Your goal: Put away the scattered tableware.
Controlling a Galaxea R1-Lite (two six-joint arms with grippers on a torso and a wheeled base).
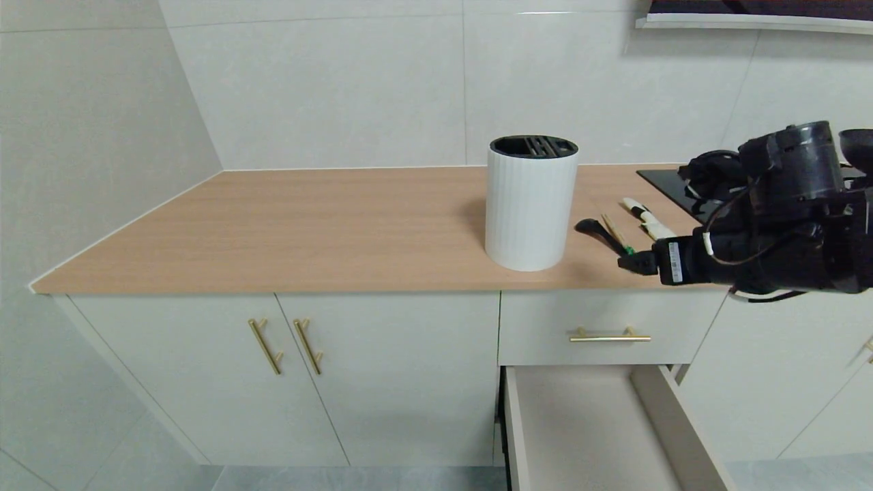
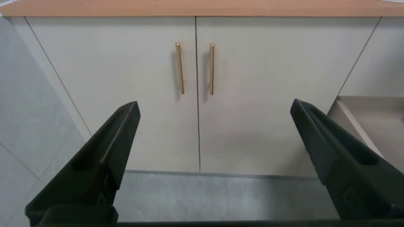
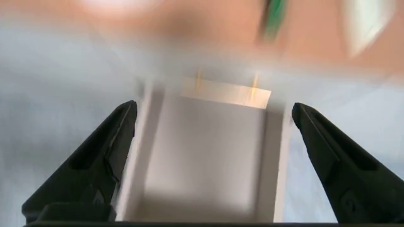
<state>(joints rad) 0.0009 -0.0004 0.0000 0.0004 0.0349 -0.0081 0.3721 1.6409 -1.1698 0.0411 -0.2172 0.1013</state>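
Wooden countertop (image 1: 307, 225) carries the tableware (image 1: 599, 233) just beyond the right fingers (image 3: 95, 170); they gape wide, empty.

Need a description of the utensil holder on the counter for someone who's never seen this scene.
Find the long wooden countertop above the white cabinets. Right of its middle stands the utensil holder, left of the loose utensils. It is the only tall upright thing there: a white ribbed cylinder with a black slotted top; the utensils lie flat.
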